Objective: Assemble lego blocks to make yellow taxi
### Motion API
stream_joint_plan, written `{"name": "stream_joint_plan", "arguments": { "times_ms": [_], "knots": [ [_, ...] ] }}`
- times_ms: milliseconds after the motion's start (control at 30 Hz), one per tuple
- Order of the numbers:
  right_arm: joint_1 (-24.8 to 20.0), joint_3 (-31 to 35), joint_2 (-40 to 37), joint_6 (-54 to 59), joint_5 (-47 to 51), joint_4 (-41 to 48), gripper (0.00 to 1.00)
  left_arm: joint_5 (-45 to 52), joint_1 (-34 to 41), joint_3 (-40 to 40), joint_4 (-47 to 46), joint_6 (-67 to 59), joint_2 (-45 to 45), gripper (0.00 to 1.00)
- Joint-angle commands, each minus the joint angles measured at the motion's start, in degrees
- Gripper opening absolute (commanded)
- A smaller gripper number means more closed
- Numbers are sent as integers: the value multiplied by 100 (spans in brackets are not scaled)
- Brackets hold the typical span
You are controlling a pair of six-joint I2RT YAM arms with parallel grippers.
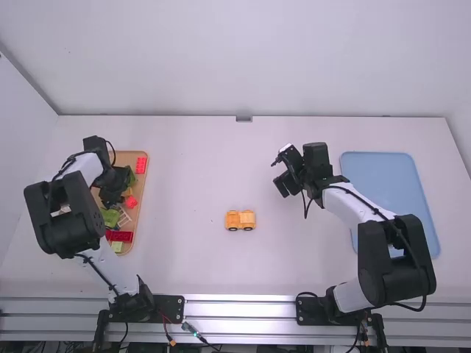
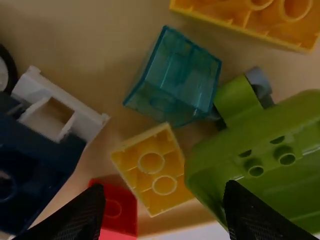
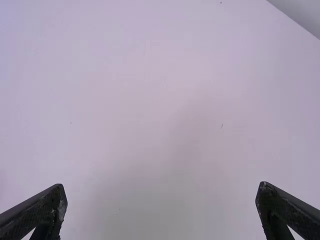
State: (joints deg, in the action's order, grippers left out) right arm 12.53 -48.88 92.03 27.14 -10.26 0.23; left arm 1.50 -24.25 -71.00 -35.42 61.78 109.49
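Wheeled build (image 1: pixel 234 218) yellow-orange w/ blk wheels (image 1: pixel 232 229); R tray (image 1: pixel 383 173) lt blue; L tray (image 1: pixel 139 184) tan. Cube-ish block (image 2: pixel 180 75) teal (see-thru), sm. block (image 2: pixel 150 175) yellow, lg. curved pc. (image 2: pixel 265 140) green, wide pc. (image 2: pixel 37 160) dk blue.

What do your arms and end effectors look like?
The left arm and right arm have white links, bulky black joints and thin black cables. The left end effector and right end effector are black, each with two tapered fingers.

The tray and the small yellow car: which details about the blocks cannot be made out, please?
Tray, high view: partly hidden behind the left arm.
Yellow block, left wrist view: cut off by the top edge.
Green piece, same view: cut off by the right edge.
Car, high view: block joints too small.
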Motion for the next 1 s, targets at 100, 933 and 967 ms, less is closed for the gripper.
{"name": "stream_joint_plan", "arguments": {
  "times_ms": [100,933,967],
  "knots": [
    [26,-33,-96,-37,4,20,99,-50,-7,-496,-503,37,66,63],
    [26,-28,-96,-37,4,20,99,-310,4,-328,-649,-118,66,56],
    [26,-28,-96,-37,7,20,99,-306,7,-282,-588,-111,66,56]
  ]
}}
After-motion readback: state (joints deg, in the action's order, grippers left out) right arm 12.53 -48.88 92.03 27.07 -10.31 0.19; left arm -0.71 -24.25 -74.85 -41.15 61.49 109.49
